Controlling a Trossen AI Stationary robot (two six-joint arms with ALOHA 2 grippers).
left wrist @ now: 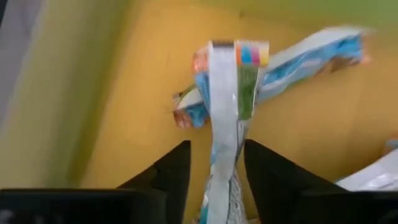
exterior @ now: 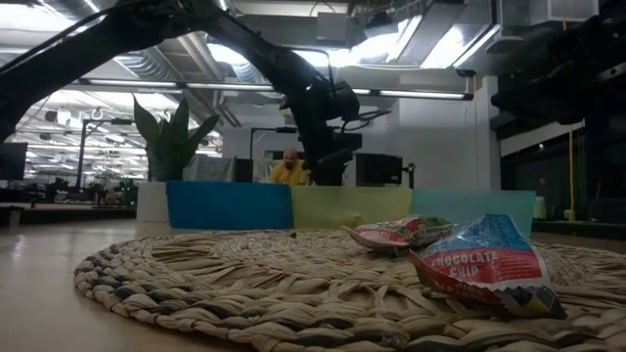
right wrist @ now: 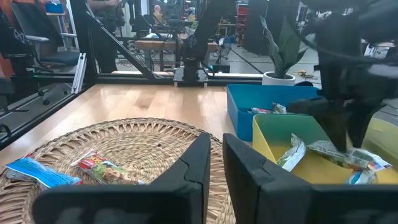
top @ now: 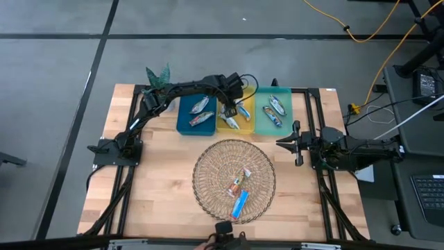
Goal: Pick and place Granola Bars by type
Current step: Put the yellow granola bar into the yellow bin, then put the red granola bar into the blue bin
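Observation:
My left gripper (top: 227, 110) reaches over the yellow tray (top: 236, 128), pointing down into it, open. A blue-and-silver granola bar (left wrist: 224, 124) stands between its fingers, above another bar (left wrist: 311, 56) that lies on the tray floor. The blue tray (top: 182, 117) holds two bars (top: 201, 112), and the green tray (top: 261, 118) holds two (top: 275, 110). Two bars, one red (top: 238, 184) and one blue (top: 241, 203), lie in the round wicker basket (top: 208, 173). My right gripper (top: 279, 144) waits slightly open at the table's right side, level with the basket's far rim. My left gripper has a finger on each side of the bar's near end (left wrist: 219, 186), coming from above. A gap shows between one finger (left wrist: 177, 168) and the wrapper. I cannot tell whether the other finger (left wrist: 264, 168) touches it. The bar's far end (left wrist: 236, 56) reaches down toward the tray floor.
The three trays stand side by side along the table's far edge, with a potted plant (top: 158, 75) behind the blue one. The basket fills the table's middle. Bare wood (top: 152, 180) lies left of the basket. A person (exterior: 287, 168) sits in the room beyond.

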